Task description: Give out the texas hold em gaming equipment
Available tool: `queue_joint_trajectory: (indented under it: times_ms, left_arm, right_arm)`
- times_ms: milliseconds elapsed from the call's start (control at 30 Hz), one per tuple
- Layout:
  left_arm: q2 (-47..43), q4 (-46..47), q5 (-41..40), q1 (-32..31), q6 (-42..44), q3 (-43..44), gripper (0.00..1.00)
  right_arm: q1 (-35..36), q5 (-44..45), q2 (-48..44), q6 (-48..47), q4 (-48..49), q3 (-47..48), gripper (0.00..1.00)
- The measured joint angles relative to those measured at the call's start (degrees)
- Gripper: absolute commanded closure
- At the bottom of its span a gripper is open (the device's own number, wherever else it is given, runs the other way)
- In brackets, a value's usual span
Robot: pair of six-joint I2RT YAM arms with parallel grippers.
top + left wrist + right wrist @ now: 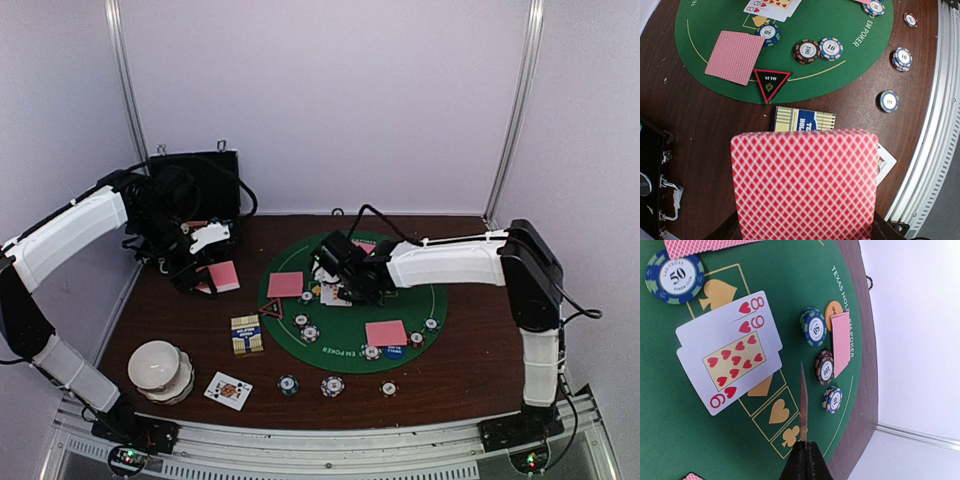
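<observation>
My left gripper (pixel 207 272) hangs over the table's left side, beside the green round mat (pixel 350 352). It holds a pink-backed playing card (pixel 804 185), which fills the lower left wrist view and hides the fingers. My right gripper (pixel 805 444) is over the mat's middle, shut on another card (pixel 803 400) seen edge-on. Below it lie the face-up eight and nine of hearts (pixel 730 352). Pink-backed cards (pixel 285 284) (pixel 386 333), striped poker chips (pixel 806 51) (pixel 675 276) and a red-black triangle marker (pixel 771 83) lie on the mat.
A black hinged case (pixel 195 190) stands at the back left. A white domed bowl stack (pixel 160 370) sits front left, with a face-up card (pixel 228 390) beside it. A blue-yellow card box (pixel 247 334) lies left of the mat. Three chips (pixel 332 386) sit near the front edge.
</observation>
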Motion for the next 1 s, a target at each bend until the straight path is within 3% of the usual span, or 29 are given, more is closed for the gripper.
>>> queue_joint_trajectory:
  times_ms: [167,400,600,733,833,1000]
  left_arm:
    - [-0.31,0.02,-0.02,0.0,0.0,-0.39,1.0]
    - [-1.09,0.02,0.0,0.0,0.0,-1.14,1.0]
    - [-1.09,0.04,0.15,0.0,0.0,-1.38,1.0]
    - [-1.09,0.04,0.26,0.0,0.0,-1.38,1.0]
    - [-1.09,0.04,0.37,0.0,0.0,-1.38,1.0]
    - [-1.07,0.0,0.55,0.0,-0.02,-1.36,1.0]
  right_arm:
    - [0.72,4.72,4.07,-8.28,7.43,-2.1,1.0]
    - [1.33,7.08,4.87,-12.22,13.03,-5.4,0.99]
    - [2.19,7.17,5.22,-11.23,12.09,-6.95,0.52]
    - [2.34,7.26,5.2,-9.38,12.13,-8.68,0.32]
    - [2.34,7.89,5.09,-8.87,12.31,-9.62,0.02]
    - [1.99,12.33,2.51,-6.97,15.23,-9.46,0.01]
